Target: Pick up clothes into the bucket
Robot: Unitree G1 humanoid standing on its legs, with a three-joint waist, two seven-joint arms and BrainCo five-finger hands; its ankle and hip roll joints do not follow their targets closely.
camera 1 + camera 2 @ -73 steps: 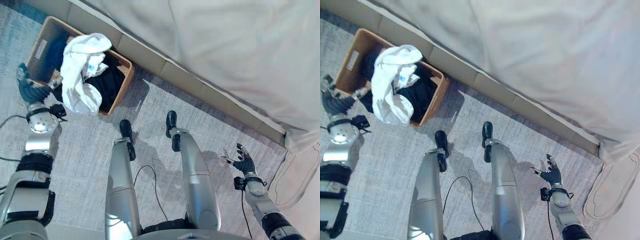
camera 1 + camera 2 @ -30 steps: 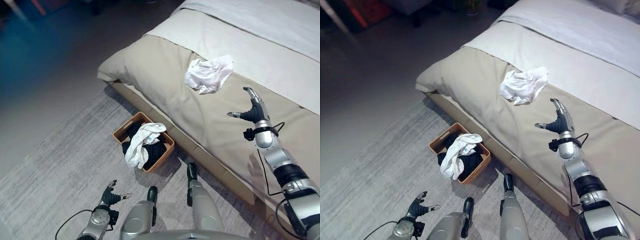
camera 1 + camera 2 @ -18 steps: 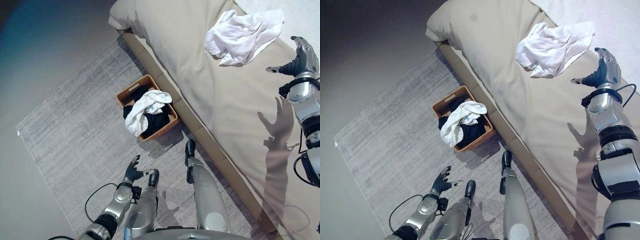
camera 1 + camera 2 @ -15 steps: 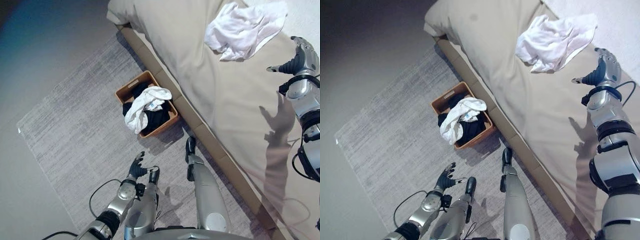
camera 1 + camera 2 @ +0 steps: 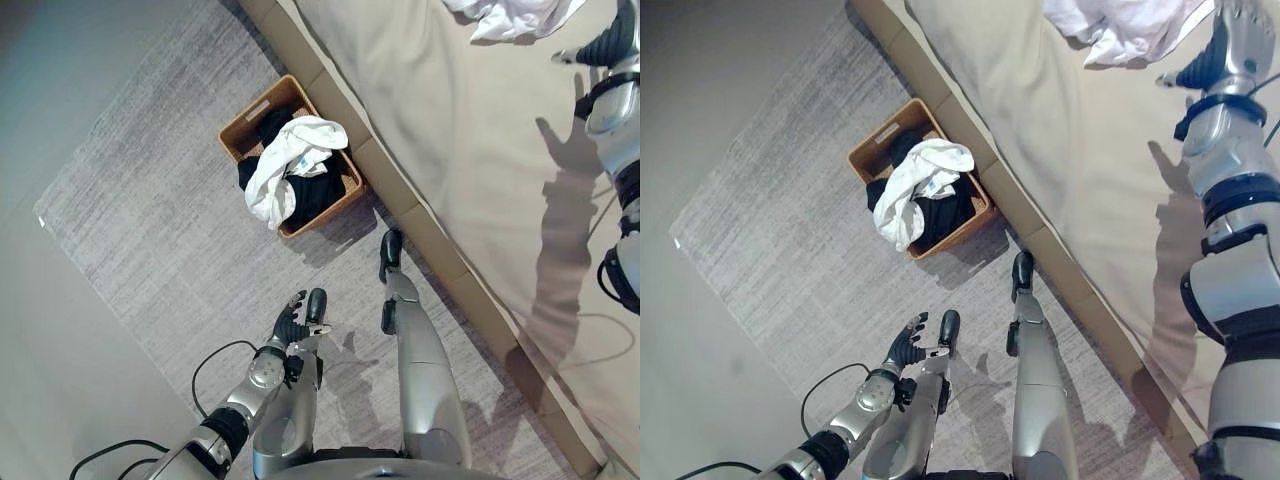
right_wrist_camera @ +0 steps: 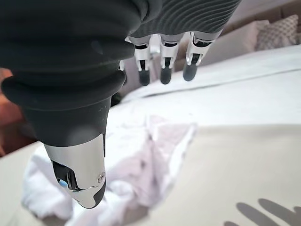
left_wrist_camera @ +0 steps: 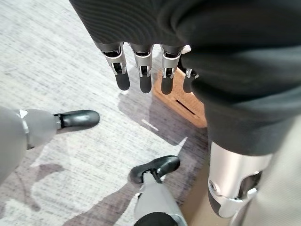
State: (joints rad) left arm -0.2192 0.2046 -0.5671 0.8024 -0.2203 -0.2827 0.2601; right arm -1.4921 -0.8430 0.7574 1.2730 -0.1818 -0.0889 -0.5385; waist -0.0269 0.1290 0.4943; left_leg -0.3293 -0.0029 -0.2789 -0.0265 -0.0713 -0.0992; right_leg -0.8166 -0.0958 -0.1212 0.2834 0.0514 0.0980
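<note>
White crumpled cloth (image 5: 1130, 28) lies soft and light on the bed (image 5: 1060, 150), far from the wicker bucket (image 5: 920, 190), so you should pinch a raised fold with your right robot hand (image 5: 1230, 40), now open and empty beside it.

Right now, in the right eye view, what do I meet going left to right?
Rug → basket with clothes → bed → white garment on the bed → right hand, open beside it.
</note>
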